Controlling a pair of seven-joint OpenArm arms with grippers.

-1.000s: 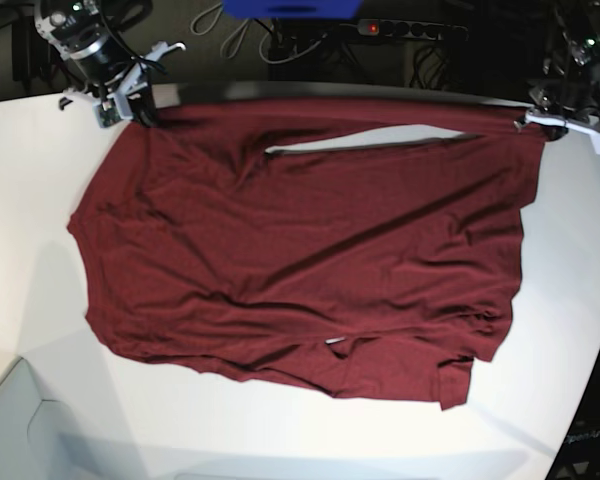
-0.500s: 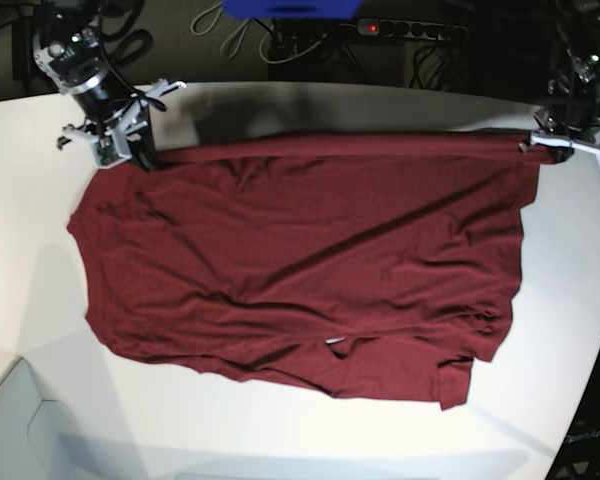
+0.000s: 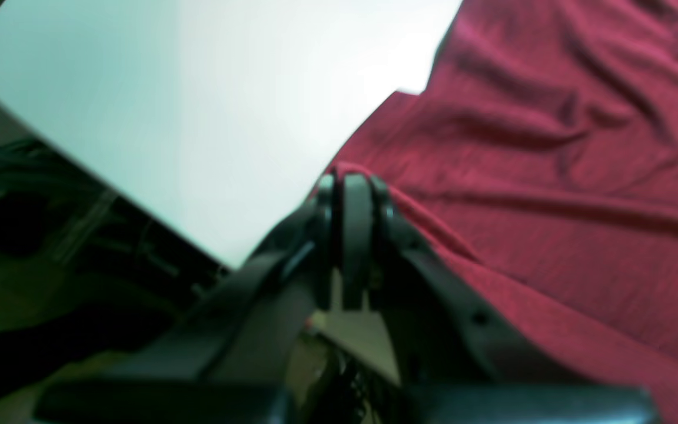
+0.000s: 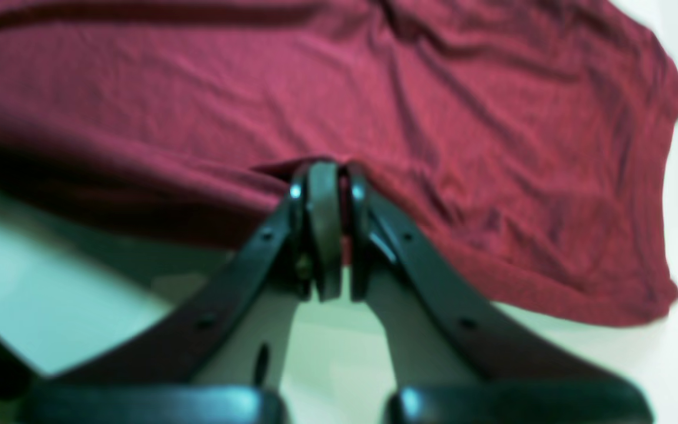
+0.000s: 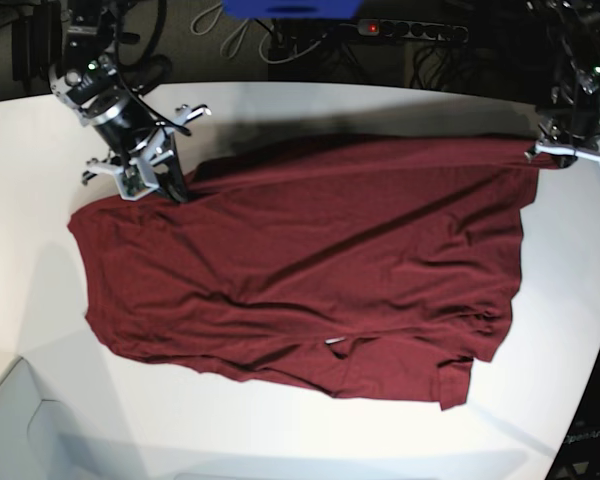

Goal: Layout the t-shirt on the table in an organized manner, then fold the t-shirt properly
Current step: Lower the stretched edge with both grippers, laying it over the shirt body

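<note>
The dark maroon t-shirt lies spread across the white table, its far edge lifted and drawn taut between the two arms. My right gripper is shut on the shirt's far-left corner; the right wrist view shows its fingertips pinching a fold of the t-shirt. My left gripper is shut on the far-right corner, near the table's edge. In the left wrist view its closed tips grip the edge of the t-shirt, with bare table to the left.
Behind the table a black power strip with a red light, loose cables and a blue object sit in the dark. The table's curved edge runs close to the shirt on the right. A pale grey surface fills the bottom-left corner.
Both grippers carried the shirt's far edge toward the near side. The right gripper moved down and rightward over the shirt; the gap of table under the far strip has closed.
</note>
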